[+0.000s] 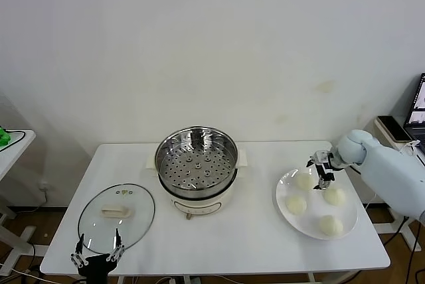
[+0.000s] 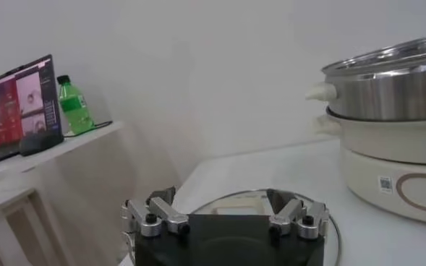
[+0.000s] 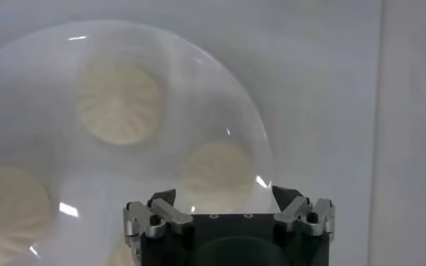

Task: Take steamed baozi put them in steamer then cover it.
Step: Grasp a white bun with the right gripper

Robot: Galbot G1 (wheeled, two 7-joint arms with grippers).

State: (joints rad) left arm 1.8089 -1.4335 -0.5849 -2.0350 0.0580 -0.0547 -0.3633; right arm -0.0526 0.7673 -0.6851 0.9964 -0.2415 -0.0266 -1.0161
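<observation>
Fourth baozi (image 3: pixel 122 254) mostly behind right pincer (image 3: pixel 226 204); plate (image 3: pixel 24 94) cut off.

Table (image 1: pixel 252 231): bears everything.
Steamer (image 1: pixel 196 159): centre, toward the back.
Lid (image 1: pixel 116 212): left of steamer, nearer the front edge.
Plate (image 1: pixel 287 214): right of steamer.
Baozi (image 1: pixel 295 204): four, on plate.

Four baozi (image 1: pixel 295 204) on plate; steamer (image 1: pixel 196 158) empty, uncovered.
</observation>
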